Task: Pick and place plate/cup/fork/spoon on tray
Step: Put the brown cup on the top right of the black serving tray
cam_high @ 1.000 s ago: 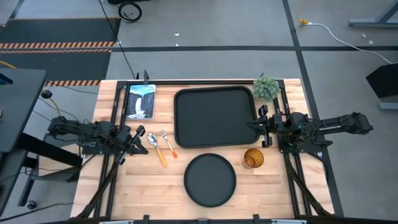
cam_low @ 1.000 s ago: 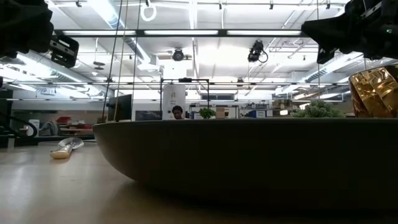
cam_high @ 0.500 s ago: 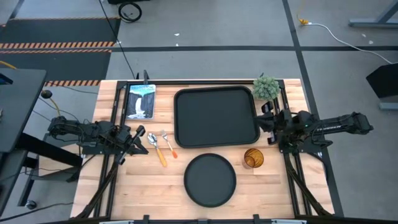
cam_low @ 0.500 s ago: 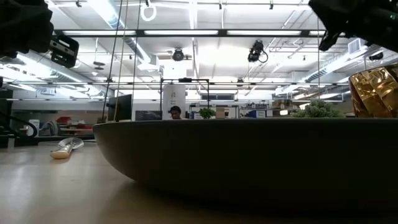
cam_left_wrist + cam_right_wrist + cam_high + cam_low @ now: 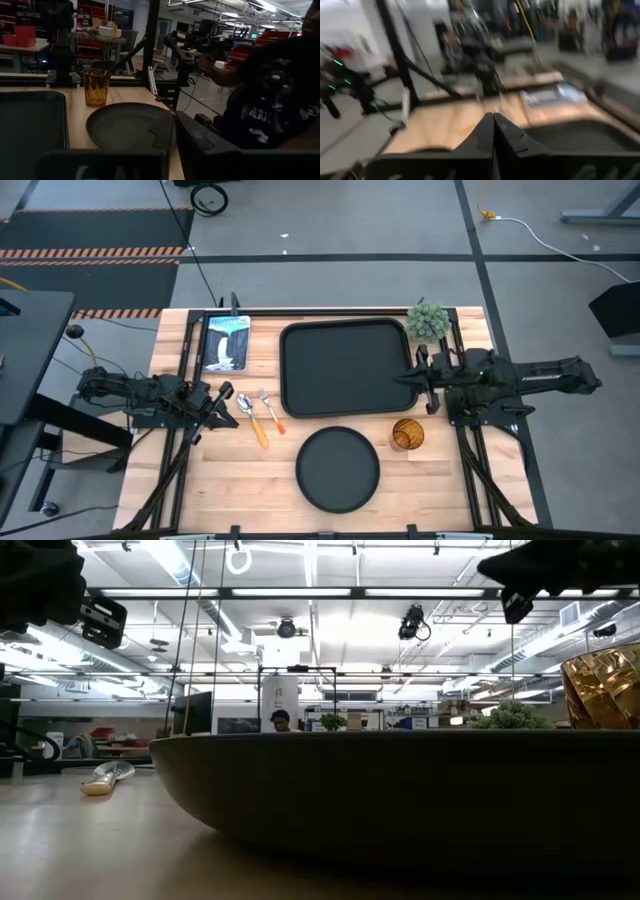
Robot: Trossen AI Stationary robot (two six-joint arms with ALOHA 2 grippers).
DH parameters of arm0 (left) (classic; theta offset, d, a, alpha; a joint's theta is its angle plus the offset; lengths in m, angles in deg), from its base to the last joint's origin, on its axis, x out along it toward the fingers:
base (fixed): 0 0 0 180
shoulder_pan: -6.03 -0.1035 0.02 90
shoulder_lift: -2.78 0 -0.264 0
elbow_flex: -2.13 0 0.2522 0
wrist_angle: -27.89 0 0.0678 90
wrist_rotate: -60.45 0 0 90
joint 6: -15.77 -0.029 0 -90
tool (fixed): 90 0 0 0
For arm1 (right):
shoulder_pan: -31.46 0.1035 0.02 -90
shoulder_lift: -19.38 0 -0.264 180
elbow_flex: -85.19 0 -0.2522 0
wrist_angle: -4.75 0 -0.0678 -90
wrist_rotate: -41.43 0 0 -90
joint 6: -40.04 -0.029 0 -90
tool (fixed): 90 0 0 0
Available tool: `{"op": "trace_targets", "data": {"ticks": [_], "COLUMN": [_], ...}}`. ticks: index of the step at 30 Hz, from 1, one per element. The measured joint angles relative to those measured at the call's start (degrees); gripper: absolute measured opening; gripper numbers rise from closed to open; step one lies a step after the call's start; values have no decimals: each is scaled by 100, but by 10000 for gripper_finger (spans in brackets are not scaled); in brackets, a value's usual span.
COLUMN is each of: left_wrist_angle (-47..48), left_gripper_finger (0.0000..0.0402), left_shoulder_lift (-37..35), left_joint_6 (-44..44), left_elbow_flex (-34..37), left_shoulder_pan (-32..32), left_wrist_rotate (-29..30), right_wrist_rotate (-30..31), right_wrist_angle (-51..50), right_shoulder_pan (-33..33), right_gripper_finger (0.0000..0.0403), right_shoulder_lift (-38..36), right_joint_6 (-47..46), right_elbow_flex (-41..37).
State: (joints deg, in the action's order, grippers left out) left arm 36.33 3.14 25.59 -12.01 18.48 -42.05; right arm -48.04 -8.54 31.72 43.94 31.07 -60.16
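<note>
The black tray (image 5: 345, 368) lies at the table's far middle. The round black plate (image 5: 338, 468) rests flat on the table near the front edge, and the amber cup (image 5: 407, 434) stands upright to its right. The spoon (image 5: 250, 418) and the fork (image 5: 270, 410) lie side by side left of the tray. My left gripper (image 5: 228, 404) is shut and empty just left of the spoon. My right gripper (image 5: 408, 380) is shut and empty above the tray's right rim, raised off the table. The left wrist view shows the cup (image 5: 96, 86) and the plate (image 5: 127, 125).
A blue-and-white picture card (image 5: 226, 343) lies at the far left. A fuzzy green plant ball (image 5: 428, 321) stands at the tray's far right corner. A person in a dark shirt (image 5: 270, 95) stands beyond the table's front edge in the left wrist view.
My right gripper has risen above the tray's right rim, swinging a little toward the table's right edge and back. It has just shut and is empty.
</note>
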Motion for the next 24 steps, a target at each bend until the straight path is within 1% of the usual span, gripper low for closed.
{"op": "trace_targets", "data": {"ticks": [3,6,12,16,20,24], "left_wrist_angle": [2,1,0,2,2,2], "left_gripper_finger": [30,29,29,29,29,30], "left_shoulder_lift": [-2,-2,-2,-2,-2,-1], "left_joint_6": [-2,-1,0,-2,0,-1], "left_elbow_flex": [0,-1,-1,-2,0,-1], "left_shoulder_pan": [0,0,0,0,0,0], "left_wrist_rotate": [0,0,0,0,0,0], "right_wrist_rotate": [175,342,466,733,821,838], "right_wrist_angle": [-873,-1459,-2739,-3652,-4411,-4900], "right_shoulder_pan": [9,92,506,912,1341,1708], "right_gripper_finger": [7,8,5,5,5,21], "right_shoulder_lift": [195,409,952,1511,2213,2910], "right_joint_6": [-231,-598,-942,-1122,-1217,-1318], "right_elbow_flex": [430,607,1167,1616,2038,2516]}}
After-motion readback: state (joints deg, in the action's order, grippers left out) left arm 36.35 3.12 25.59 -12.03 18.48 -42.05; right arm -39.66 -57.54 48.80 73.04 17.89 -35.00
